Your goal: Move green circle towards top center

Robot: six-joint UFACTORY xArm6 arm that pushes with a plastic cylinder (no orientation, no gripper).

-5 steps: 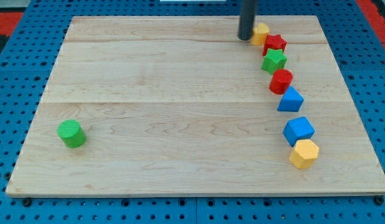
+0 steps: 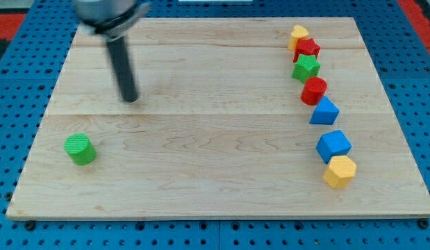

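While my tip [image 2: 130, 98] stands on the table [image 2: 201, 160] left of centre, the green circle [image 2: 80, 149] lies near the left edge, nearer and a little left of it, apart.
No hand shows: the rod holds nothing. Along the right side runs a column: yellow block [image 2: 296, 35] farthest, red star [image 2: 307, 48], green star [image 2: 306, 68], red cylinder [image 2: 314, 91], blue triangle [image 2: 324, 112], blue cube [image 2: 333, 146], yellow hexagon [image 2: 340, 171] nearest.
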